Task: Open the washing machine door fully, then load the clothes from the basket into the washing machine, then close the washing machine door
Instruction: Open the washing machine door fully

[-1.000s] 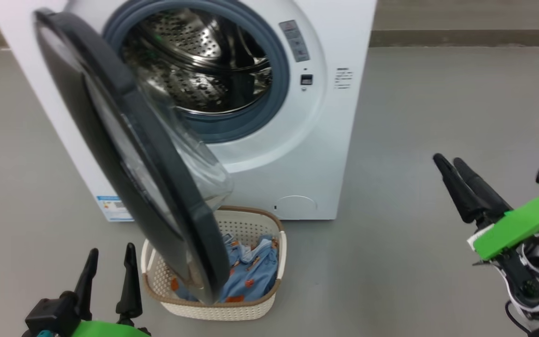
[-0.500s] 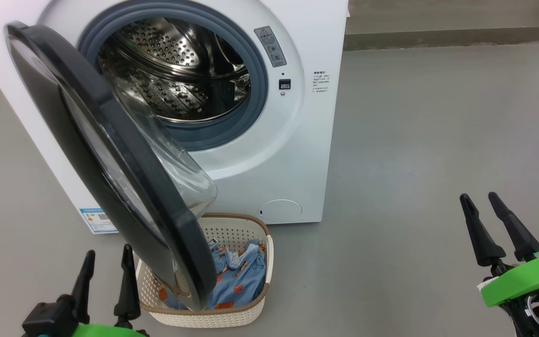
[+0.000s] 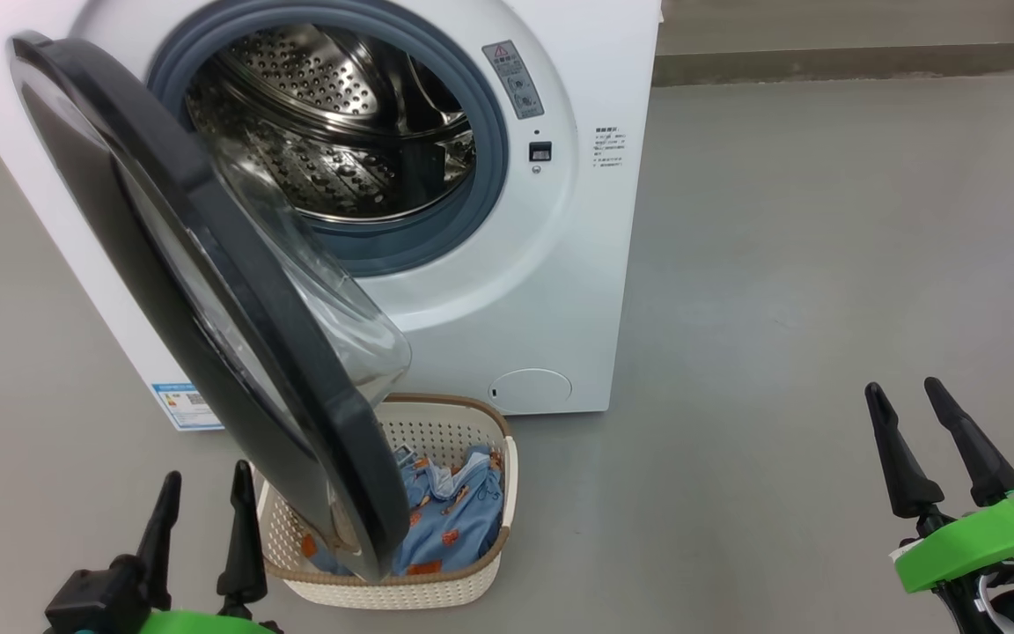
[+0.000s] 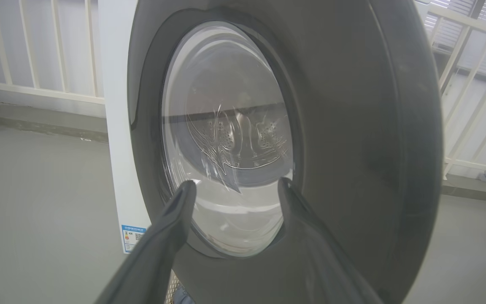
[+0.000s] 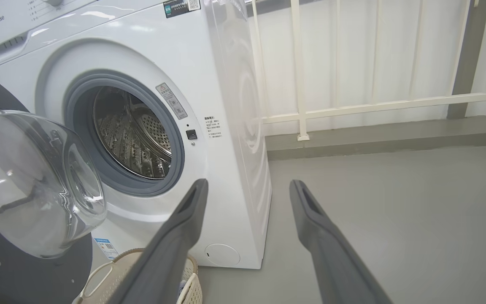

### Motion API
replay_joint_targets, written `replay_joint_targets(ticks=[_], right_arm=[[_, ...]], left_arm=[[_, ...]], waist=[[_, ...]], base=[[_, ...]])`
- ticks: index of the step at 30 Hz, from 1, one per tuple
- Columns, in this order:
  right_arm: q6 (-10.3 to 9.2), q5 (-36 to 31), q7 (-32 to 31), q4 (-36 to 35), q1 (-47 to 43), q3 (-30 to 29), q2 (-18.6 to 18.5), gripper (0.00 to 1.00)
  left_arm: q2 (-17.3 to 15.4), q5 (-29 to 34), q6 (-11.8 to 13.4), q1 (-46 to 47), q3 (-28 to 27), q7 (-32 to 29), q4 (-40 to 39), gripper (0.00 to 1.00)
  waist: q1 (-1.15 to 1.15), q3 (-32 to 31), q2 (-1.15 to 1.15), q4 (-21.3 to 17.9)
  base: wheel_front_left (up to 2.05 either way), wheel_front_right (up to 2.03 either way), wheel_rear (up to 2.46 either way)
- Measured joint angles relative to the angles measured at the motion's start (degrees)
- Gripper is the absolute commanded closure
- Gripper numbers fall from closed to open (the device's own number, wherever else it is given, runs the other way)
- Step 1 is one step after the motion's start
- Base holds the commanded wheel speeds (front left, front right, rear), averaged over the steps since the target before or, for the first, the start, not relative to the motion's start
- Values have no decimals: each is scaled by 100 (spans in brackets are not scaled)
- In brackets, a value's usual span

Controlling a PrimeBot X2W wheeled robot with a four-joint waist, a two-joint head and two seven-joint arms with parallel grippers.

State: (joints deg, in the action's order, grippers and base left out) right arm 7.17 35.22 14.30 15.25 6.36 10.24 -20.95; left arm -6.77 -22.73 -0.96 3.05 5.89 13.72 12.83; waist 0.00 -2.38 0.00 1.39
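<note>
The white washing machine point(image 3: 577, 264) stands ahead with its steel drum point(image 3: 331, 132) exposed. Its door point(image 3: 208, 299), black-rimmed with a clear glass bowl point(image 3: 340, 308), hangs partly open and swings out over the basket. The cream basket point(image 3: 489, 458) sits on the floor below, holding the light blue clothes point(image 3: 445, 519). My left gripper point(image 3: 205, 482) is open, low at the left, facing the door's outer side point(image 4: 352, 126). My right gripper point(image 3: 903, 392) is open, far right over bare floor, empty. The right wrist view shows the drum point(image 5: 133, 135), the bowl point(image 5: 36, 181) and the basket's rim point(image 5: 112, 266).
Grey floor point(image 3: 780, 308) spreads to the right of the machine. A white railing point(image 5: 352, 105) on a low kerb runs behind it. A blue label point(image 3: 180, 401) and a round flap point(image 3: 529, 389) sit low on the machine's front.
The head camera shifted, moving the scene left and down. My right gripper dropped lower and turned. The left gripper and the door kept their places.
</note>
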Motion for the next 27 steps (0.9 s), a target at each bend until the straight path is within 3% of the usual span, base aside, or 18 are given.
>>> replay_joint_targets(ticks=[27], right_arm=[[0,-99,0,145,10,63,71,0]], left_arm=[[-54,-43,1,7,45,42,32,0]], waist=[[0,44,0,-31]], base=[[0,0,0]])
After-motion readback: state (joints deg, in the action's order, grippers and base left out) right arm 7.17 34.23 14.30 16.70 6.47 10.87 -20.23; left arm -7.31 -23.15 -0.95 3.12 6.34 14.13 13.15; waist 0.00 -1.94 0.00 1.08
